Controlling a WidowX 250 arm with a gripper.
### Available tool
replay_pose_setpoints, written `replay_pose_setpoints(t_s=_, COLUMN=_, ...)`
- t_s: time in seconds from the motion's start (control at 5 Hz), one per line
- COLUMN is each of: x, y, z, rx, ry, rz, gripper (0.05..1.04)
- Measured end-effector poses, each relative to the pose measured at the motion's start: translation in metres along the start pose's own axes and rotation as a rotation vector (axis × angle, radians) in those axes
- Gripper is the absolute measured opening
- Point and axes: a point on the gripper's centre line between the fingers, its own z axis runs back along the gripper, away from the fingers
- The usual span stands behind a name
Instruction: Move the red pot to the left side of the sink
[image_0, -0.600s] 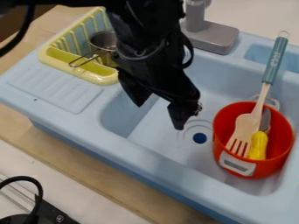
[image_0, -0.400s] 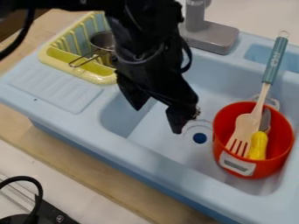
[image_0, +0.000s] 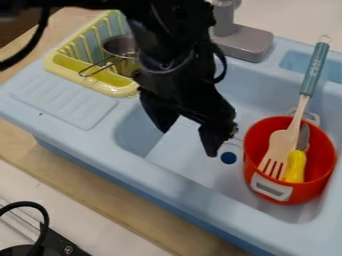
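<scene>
The gripper (image_0: 188, 143) hangs over the sink (image_0: 194, 167), left of the pot in the view. It is released: its two fingers point down and stand well apart, the right one in the view lower and near the drain (image_0: 228, 158), the other toward the basin's left end.

The pot (image_0: 308, 192) sits upright in the right part of the sink, apart from the gripper. It is red, with a pale grip on its near side and another at the far rim. A fork (image_0: 286, 137) leans in it, tines down, its teal handle (the tallest thing in there) rising past the rim and ending in a loop. Beside the tines lies a yellow handle (image_0: 296, 165), with a grey piece (image_0: 304, 137) just behind it.

Behind the basin stands the grey tap (image_0: 244, 41), partly hidden by the arm. At the upper left, a yellow rack (image_0: 100, 89) holds a small metal pan (image_0: 120, 46), its wire handle slanting out toward the near side. In front of the rack is a ridged board (image_0: 63, 100), part of the blue unit.
</scene>
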Motion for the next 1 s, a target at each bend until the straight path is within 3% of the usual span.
replay_pose_setpoints(t_s=0.6, x=0.014, y=-0.028, z=-0.006, rx=-0.028, ry=-0.031, rz=0.102, gripper=0.997)
replay_pose_setpoints(t_s=1.0, x=0.019, y=-0.047, z=-0.021, rx=0.014, ry=-0.020, rz=0.146, gripper=0.997)
